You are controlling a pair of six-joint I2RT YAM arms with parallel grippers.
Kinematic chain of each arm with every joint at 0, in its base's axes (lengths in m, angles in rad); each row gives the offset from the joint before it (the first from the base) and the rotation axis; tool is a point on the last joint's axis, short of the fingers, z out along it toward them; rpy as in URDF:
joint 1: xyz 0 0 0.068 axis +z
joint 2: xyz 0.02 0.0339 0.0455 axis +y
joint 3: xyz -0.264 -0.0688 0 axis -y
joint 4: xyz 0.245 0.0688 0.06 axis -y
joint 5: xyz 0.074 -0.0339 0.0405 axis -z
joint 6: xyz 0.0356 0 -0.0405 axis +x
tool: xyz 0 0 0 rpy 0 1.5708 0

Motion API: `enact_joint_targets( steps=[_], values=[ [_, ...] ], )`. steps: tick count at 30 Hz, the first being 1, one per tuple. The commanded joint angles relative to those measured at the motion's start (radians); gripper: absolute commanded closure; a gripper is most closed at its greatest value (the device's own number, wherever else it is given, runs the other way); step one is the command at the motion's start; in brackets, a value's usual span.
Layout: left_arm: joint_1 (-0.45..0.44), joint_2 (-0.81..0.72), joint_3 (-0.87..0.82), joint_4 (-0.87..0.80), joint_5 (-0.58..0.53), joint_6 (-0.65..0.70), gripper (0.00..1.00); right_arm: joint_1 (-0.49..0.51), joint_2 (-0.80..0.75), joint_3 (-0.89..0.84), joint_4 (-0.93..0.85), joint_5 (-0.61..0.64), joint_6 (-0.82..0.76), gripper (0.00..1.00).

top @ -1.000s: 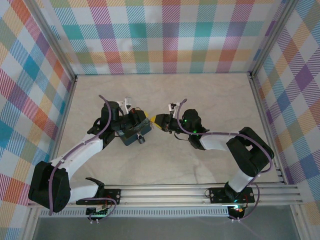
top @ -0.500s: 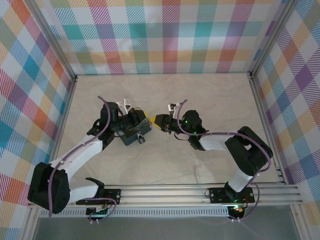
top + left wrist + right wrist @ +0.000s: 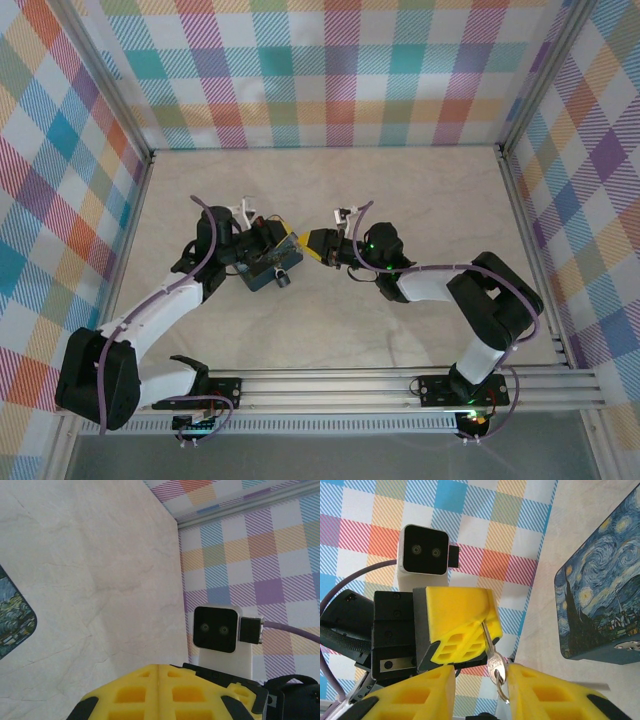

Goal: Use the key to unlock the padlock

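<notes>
The dark blue box [image 3: 262, 272] with the yellow swirl picture is seen lying on the pale table [image 3: 400, 190], and every place below is given from it. In the top view the left gripper [image 3: 287, 238] is found at the box's far right corner. The right gripper [image 3: 318, 245] is placed just right of the box, turned toward the left one, with the two sets of tips close together. The padlock [image 3: 283, 280] is made out as a small dark piece at the box's near right edge. How it is fastened cannot be told.

In the right wrist view the left gripper is shown to the left of the box, and its yellow fingers [image 3: 457, 620] are pressed together. The key [image 3: 492, 661] is pinched by its blade tip at those fingers, well clear of the box. Its head hangs downward and a thin ring [image 3: 503, 692] is attached to it. The head is set in the gap between the right gripper's own fingers, which are spread apart. Whether either of them touches the key cannot be told.

In the left wrist view the closed seam of the left fingers is confirmed, with a rounded corner of the box at the left edge.
</notes>
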Motion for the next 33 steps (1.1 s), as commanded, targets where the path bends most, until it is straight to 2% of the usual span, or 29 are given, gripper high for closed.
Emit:
enact_joint_targets(
  steps=[1,10,22,33],
  values=[
    [0.011,-0.025,-0.015,0.052,0.023,-0.024,1.0,0.005,0.007,-0.007,0.013,-0.001,-0.022,0.67],
    [0.012,-0.006,-0.012,0.08,0.047,-0.041,1.0,0.012,0.031,0.026,0.001,-0.004,-0.043,0.63],
    [0.012,0.003,-0.021,0.094,0.047,-0.045,1.0,0.026,0.049,0.05,0.034,-0.019,-0.026,0.65],
    [0.011,0.005,-0.019,0.088,0.057,-0.038,1.0,0.025,0.049,0.05,0.043,-0.017,-0.03,0.79]
  ],
)
